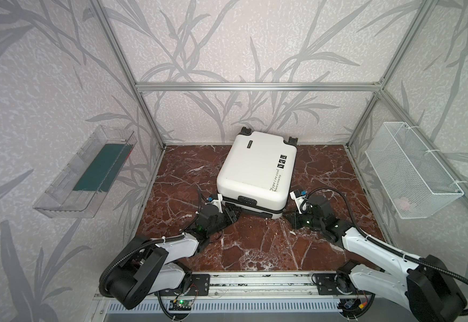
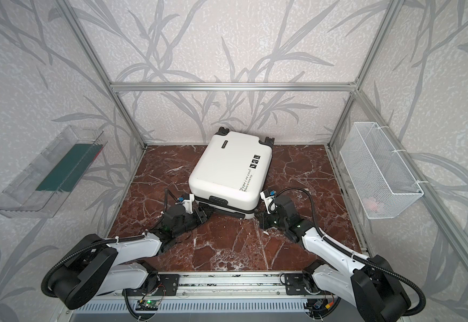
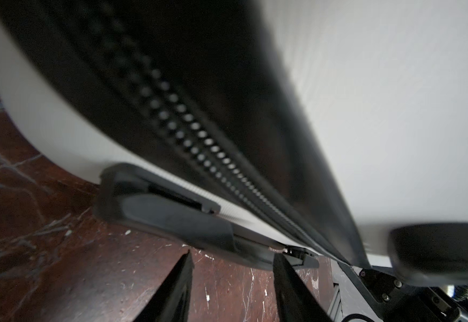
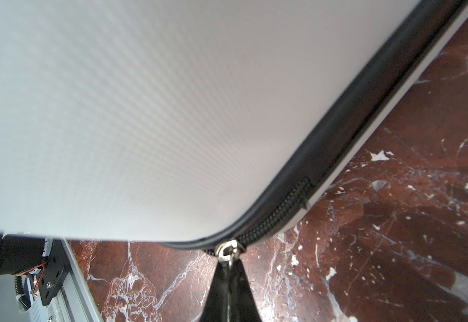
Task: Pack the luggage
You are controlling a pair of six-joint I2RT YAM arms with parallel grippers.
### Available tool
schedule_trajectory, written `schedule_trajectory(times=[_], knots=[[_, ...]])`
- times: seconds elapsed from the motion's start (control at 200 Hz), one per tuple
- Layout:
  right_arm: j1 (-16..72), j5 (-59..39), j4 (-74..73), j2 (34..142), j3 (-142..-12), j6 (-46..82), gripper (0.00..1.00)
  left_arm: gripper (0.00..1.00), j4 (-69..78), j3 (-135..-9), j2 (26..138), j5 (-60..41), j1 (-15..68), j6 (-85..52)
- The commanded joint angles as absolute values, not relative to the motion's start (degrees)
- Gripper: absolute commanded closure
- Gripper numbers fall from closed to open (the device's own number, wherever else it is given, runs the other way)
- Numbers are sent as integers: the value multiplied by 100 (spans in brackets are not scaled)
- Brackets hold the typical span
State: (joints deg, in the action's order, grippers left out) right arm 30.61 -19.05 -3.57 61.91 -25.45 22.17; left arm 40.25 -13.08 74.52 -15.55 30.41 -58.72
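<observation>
Right gripper (image 4: 228, 267) fingers, pressed together, pinch the metal zipper pull (image 4: 227, 250) at the near right corner of the luggage (image 1: 255, 170); the case lies flat and closed mid-table, wheels toward the back wall; left gripper (image 3: 234, 255), jaws apart, points at its black side handle (image 3: 168, 214); red marble table (image 1: 255, 245) lies beneath.

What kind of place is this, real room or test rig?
Looks like a staged robot test cell: aluminium frame holding leaf-print wall panels, two arms bolted to a front rail, one suitcase on marble-look floor.
</observation>
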Motion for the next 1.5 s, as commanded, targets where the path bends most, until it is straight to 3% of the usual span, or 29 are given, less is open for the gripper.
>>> schedule_trajectory(times=[0.0,0.305,1.17,1.495], knots=[[3119,-1830,-364,6240,-2696,2123,100,49,4513,-1208,7643,-1392,3099,-5933],[3123,-1802,-236,6213,-2712,2067,100,47,5419,-1322,8298,-1440,3116,-6048],[3611,-1227,419,5740,-2462,1845,100,98,4723,-1564,7848,-1209,3120,-5779],[3608,-495,917,4841,-2253,1962,100,100,4125,-1680,7510,-969,3113,-5607]])
